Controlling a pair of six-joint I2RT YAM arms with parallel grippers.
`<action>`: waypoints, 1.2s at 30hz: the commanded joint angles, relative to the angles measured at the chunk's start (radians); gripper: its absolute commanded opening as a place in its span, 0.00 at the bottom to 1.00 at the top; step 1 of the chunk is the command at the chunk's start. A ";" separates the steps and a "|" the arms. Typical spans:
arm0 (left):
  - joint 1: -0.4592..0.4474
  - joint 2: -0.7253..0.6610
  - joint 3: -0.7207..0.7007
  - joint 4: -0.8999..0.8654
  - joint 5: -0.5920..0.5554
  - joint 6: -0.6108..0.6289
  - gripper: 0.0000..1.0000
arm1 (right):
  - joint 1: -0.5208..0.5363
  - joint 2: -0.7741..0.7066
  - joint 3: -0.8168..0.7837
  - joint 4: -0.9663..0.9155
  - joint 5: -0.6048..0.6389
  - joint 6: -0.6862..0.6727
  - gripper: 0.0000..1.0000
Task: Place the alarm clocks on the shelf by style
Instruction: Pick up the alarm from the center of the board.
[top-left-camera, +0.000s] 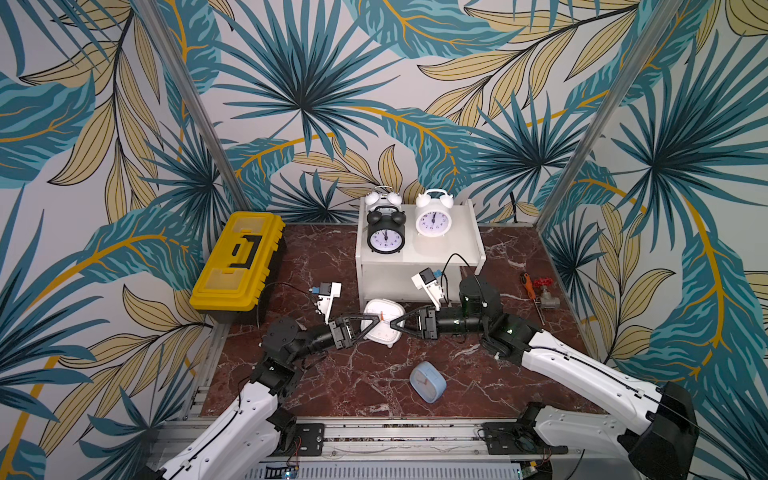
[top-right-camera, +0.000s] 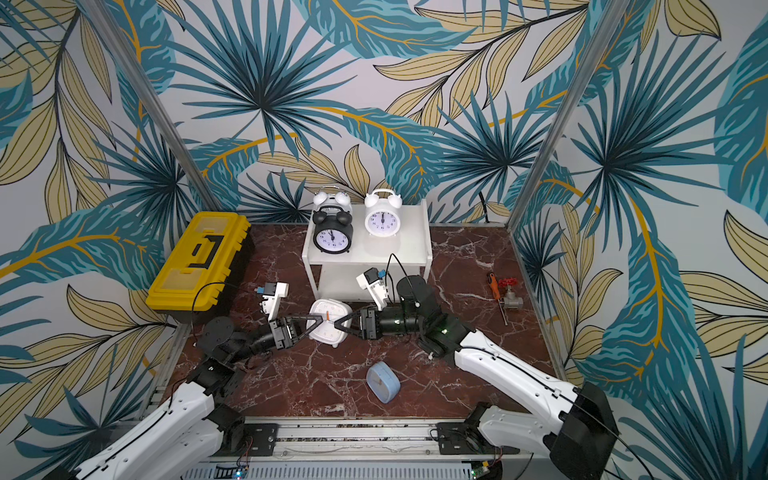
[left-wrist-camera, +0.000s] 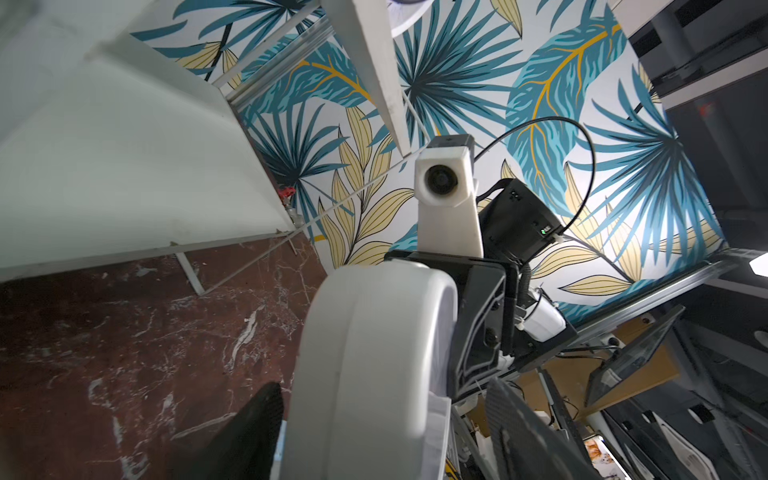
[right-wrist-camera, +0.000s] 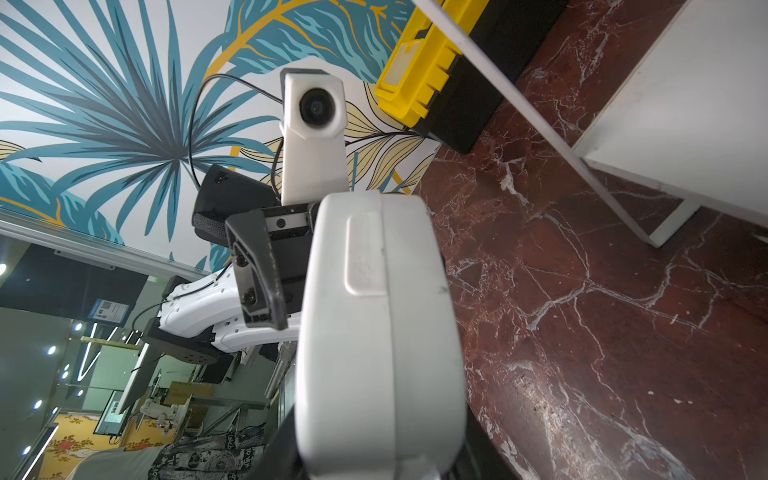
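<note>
- White square clock (top-left-camera: 383, 335) sits tilted between both pincers, just at 6 o'clock of the shelf (top-left-camera: 469, 245).
- Right pincer (top-left-camera: 395, 325) grips its 3 o'clock edge.
- Left pincer (top-left-camera: 374, 320) straddles its 9 o'clock edge, part-wide; a gap shows beside each finger (left-wrist-camera: 519, 432).
- Shelf top board: black bell clock (top-left-camera: 385, 239); white bell clock (top-left-camera: 433, 220) at its 3 o'clock; second white bell clock (top-left-camera: 384, 198) at its 12.
- Blue square clock (top-left-camera: 428, 381) lies on the worktop (top-left-camera: 332, 374), at 5 o'clock of the white one, apart.
</note>
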 joint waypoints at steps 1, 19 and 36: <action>0.005 -0.022 0.025 0.081 0.015 -0.020 0.71 | -0.028 0.015 0.019 0.023 -0.060 -0.004 0.27; 0.005 -0.027 -0.056 0.264 -0.122 -0.123 0.29 | -0.060 0.045 0.015 0.101 -0.042 0.052 0.37; 0.004 -0.030 -0.088 0.275 -0.214 -0.128 0.25 | 0.039 -0.008 -0.206 0.556 0.230 0.216 0.76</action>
